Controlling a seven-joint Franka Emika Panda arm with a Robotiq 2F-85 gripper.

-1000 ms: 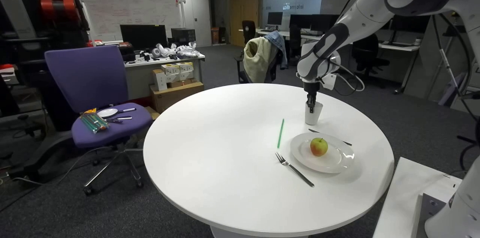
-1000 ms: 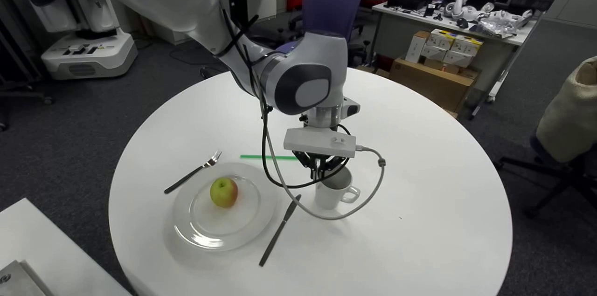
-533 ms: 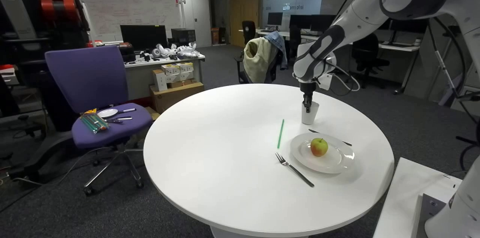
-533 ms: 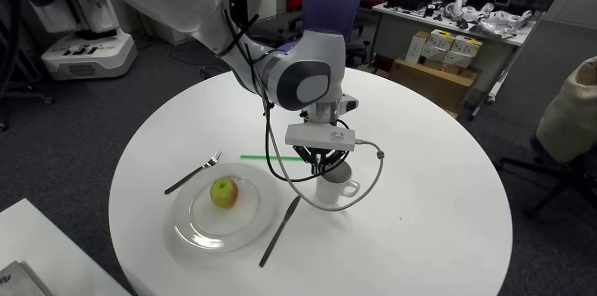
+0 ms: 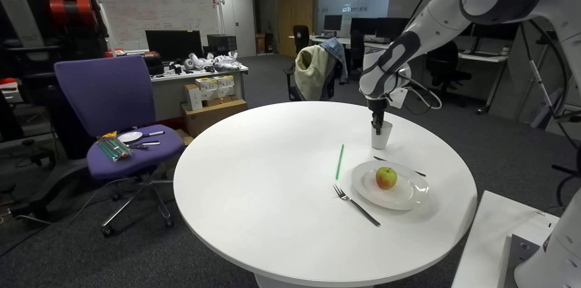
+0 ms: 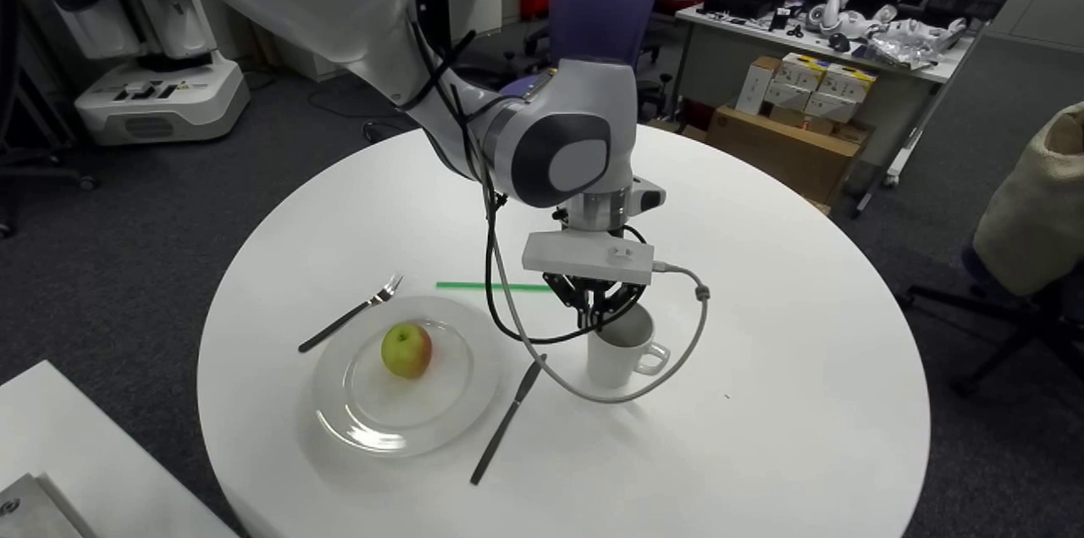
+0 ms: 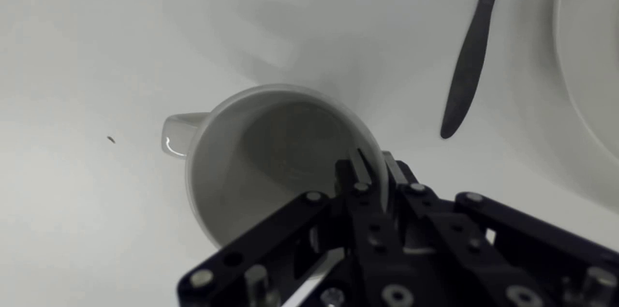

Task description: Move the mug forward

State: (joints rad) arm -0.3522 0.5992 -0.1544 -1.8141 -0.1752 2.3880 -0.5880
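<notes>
A broad whiteboard bears faint handwriting, too small to read, in an exterior view, while repeated lettering on a glass panel appears to spell "informatics." A round, smooth white surface spreads across the foreground, and a glossy white robot arm with black-banded joints reaches over it. Beyond the edge stands a purple upholstered chair. Small white cartons with yellow patches sit stacked in the background, their print too fine to make out. On the surface, a wide, shiny white plate shows a circular ridge inside its broad rim. The black gripper, seen close up in the wrist view, is clamped on the wall of the mug, one finger inside the rim and one outside. The plain white ceramic mug, round-mouthed with a squared loop handle, is upright and apart from the plate; whether its base touches the surface cannot be told. A smooth yellow-green apple, blushed red, rests on the plate. A dark-handled fork with bright metal tines lies just beside the plate; a slender dark knife lies between plate and mug. A thin, straight green stick lies near the plate, and a tiny dark speck marks the surface on the mug's handle side.
</notes>
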